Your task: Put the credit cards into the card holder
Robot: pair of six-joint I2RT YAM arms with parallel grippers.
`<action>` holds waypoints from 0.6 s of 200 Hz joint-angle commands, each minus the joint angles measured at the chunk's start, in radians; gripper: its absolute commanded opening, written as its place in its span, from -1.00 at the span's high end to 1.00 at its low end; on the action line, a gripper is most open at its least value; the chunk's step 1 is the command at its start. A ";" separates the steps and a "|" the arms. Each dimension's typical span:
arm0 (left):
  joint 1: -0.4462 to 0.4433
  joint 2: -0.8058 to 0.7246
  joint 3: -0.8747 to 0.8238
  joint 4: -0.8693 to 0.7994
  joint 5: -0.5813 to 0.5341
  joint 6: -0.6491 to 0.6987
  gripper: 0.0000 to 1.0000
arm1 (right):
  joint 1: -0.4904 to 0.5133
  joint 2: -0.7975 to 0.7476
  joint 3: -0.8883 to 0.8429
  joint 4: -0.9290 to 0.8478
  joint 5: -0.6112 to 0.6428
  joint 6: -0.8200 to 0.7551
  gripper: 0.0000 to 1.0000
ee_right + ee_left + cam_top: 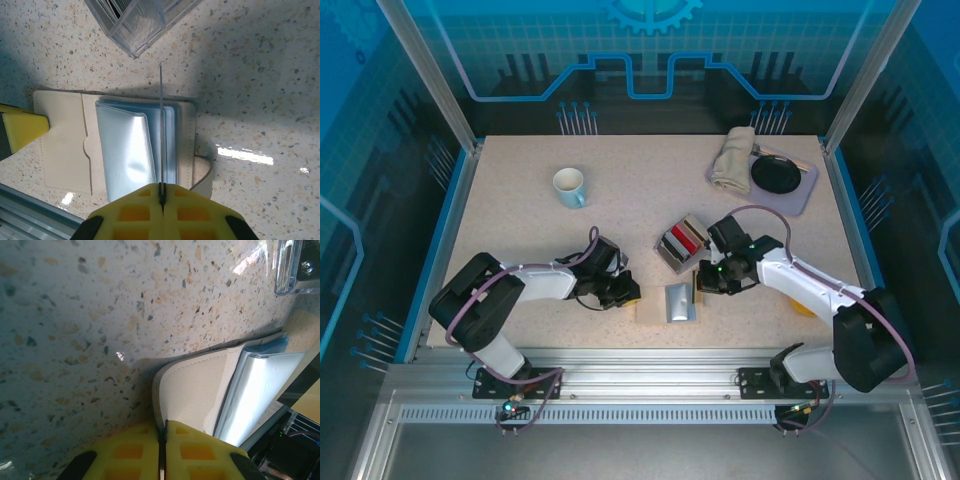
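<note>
The beige card holder [675, 302] lies open on the table near the front, its silvery sleeves [125, 150] facing up. My left gripper [162, 432] is shut on the edge of the card holder's [195, 385] beige flap; one of its yellow fingers [20, 130] shows at the holder's left side. My right gripper [162, 192] is shut on a thin credit card [161, 125], seen edge-on, standing upright over the card holder's [65, 150] sleeves. More credit cards [682, 240], red, dark and white, stand in a clear box [135, 20] just behind the holder.
A light mug [569, 186] stands at the back left. At the back right a grey tray [807, 195] carries a folded cloth [732, 160] and a black dish [778, 174]. The metal frame rail [640, 385] runs along the near edge.
</note>
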 commanded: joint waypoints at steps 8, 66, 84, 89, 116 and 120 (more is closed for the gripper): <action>-0.006 0.017 0.002 -0.024 -0.022 -0.006 0.80 | 0.003 0.031 -0.019 0.038 -0.053 -0.013 0.98; -0.006 0.014 -0.004 -0.017 -0.026 -0.010 0.80 | 0.037 0.062 -0.009 0.052 -0.069 -0.012 0.99; -0.008 0.012 -0.007 -0.008 -0.026 -0.020 0.80 | 0.037 0.030 -0.008 0.061 -0.097 0.003 0.99; -0.007 0.014 -0.008 -0.003 -0.024 -0.023 0.80 | 0.040 0.021 -0.005 0.058 -0.101 0.006 0.99; -0.010 0.018 -0.010 0.041 -0.017 -0.053 0.80 | 0.049 -0.014 0.002 0.079 -0.150 0.024 0.98; -0.012 0.019 -0.011 0.046 -0.017 -0.058 0.80 | 0.051 -0.013 0.000 0.090 -0.166 0.029 0.98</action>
